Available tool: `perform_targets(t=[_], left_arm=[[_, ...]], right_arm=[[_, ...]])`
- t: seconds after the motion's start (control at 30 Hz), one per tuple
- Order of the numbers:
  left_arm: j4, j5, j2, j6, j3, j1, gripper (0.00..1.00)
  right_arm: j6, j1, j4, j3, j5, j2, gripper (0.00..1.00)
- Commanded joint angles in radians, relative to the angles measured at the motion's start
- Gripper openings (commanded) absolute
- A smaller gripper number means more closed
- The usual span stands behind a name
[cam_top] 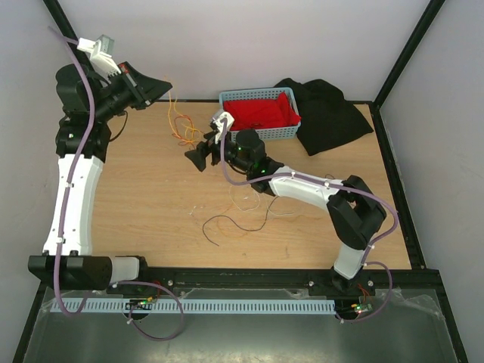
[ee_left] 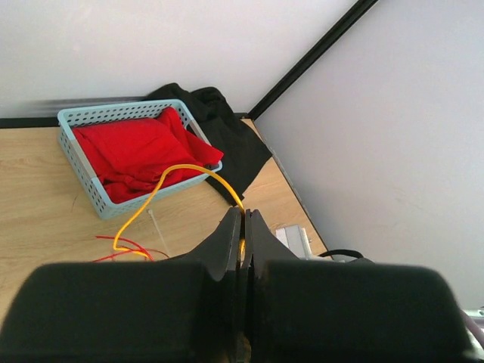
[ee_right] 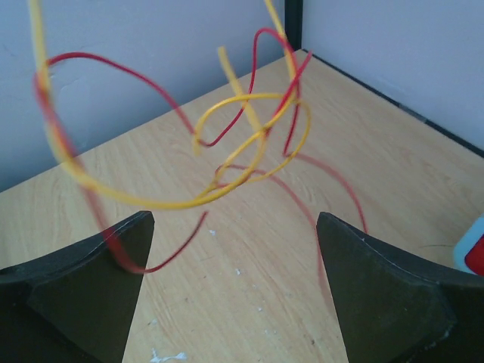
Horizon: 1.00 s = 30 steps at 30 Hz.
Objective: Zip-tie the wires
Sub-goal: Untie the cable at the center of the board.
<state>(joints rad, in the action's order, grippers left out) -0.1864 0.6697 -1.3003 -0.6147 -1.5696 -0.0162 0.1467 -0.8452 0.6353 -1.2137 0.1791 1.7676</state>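
– Over the light wooden table [cam_top: 151, 197], top view: where do the arms stand?
– The black two-finger left gripper [cam_top: 157, 89] is raised at the far left. A thin yellow strand [cam_top: 171, 106] hangs from its tip into a tangle of thin, curly yellow and red-orange wires [cam_top: 184, 128]. The black right gripper [cam_top: 195, 157] sits just beside that tangle, pointing at it.
– Anything else on the wood?
– Thin dark strands [cam_top: 227, 223] lie loose mid-table, well apart from the tangle. A pale-blue perforated plastic basket [cam_top: 227, 97] holds a crumpled red cloth [cam_top: 261, 112]. A heap of black cloth [cam_top: 333, 113] lies beside it at the far right.

– Left wrist view?
– The fingers are pressed together, and the yellow strand is pinched between their tips. It arcs up and over, then hangs down above the table next to thin red strands [ee_left: 125, 243] in front of the basket.

– Right wrist view?
– Both fingers [ee_right: 113, 272] stand wide apart and grip nothing. Loops of yellow and red wire hang between and beyond them, above the wood.
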Motion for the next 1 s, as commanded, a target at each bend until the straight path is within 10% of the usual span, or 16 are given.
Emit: perform_targets(t=[0.0,0.07,0.33,0.97], left_arm=[[0.024,0.013,0.045,-0.013,-0.024,0.004,0.0],[0.024,0.009,0.049,-0.013,-0.023,0.005,0.0],[0.003,-0.01,0.01,0.011,-0.096,-0.01,0.0],[0.034,-0.054,-0.184,-0.153,-0.662,-0.303,0.0]], right_arm=[[-0.047,0.0,0.006,-0.046,-0.029,0.025,1.0],[-0.038,0.0,0.02,-0.048,0.003,0.031,0.91],[0.0,-0.001,0.06,0.021,0.029,0.023,0.0],[0.125,0.014,-0.122,-0.104,-0.02,0.316,0.0]])
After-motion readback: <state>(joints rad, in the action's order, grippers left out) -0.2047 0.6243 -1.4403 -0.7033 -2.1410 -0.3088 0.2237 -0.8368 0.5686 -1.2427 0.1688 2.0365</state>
